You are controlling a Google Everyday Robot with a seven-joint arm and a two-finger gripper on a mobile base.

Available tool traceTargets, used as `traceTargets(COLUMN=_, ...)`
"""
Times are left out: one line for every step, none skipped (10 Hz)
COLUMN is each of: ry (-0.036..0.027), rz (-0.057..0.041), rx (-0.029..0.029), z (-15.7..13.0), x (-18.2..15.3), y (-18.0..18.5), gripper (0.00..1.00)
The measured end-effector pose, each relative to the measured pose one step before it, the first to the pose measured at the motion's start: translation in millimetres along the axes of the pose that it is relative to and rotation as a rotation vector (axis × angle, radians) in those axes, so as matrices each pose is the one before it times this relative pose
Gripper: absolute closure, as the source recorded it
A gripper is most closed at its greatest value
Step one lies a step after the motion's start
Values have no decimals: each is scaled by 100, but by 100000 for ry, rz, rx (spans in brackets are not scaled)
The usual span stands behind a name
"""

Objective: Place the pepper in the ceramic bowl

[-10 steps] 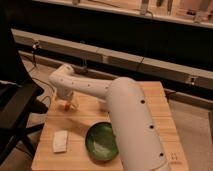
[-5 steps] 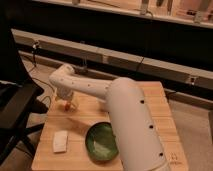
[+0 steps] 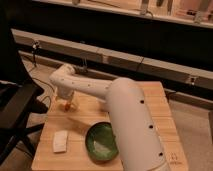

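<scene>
The pepper [image 3: 66,106] shows as a small orange-red bit on the wooden table [image 3: 159,102], near its far left edge. My gripper [image 3: 68,101] is right over it at table height, at the end of the white arm that reaches left across the table. The gripper covers little of the pepper. The ceramic bowl [image 3: 101,142] is green and glossy with a paler patch inside. It stands near the table's front edge, to the right of and nearer than the gripper, partly behind the arm's thick white link.
A small white object [image 3: 60,141] lies on the table left of the bowl. A black office chair [image 3: 17,112] stands close to the table's left side. A dark wall with a cable rail runs behind the table.
</scene>
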Motion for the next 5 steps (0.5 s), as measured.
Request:
traceTargets(ry=1549, rz=-1838, rx=56, z=-11, x=138, y=-323, gripper=20)
traceTargets(ry=1798, rz=-2140, rx=236, z=56, x=233, y=-627, gripper=20)
traceTargets(ry=610, rz=-952, rx=787, z=226, x=2, y=-484, gripper=20)
traceTargets(ry=928, rz=-352, rx=559, z=298, x=430, y=196, gripper=20)
traceTargets(ry=547, rz=61, rx=294, z=356, x=336, y=357, gripper=20)
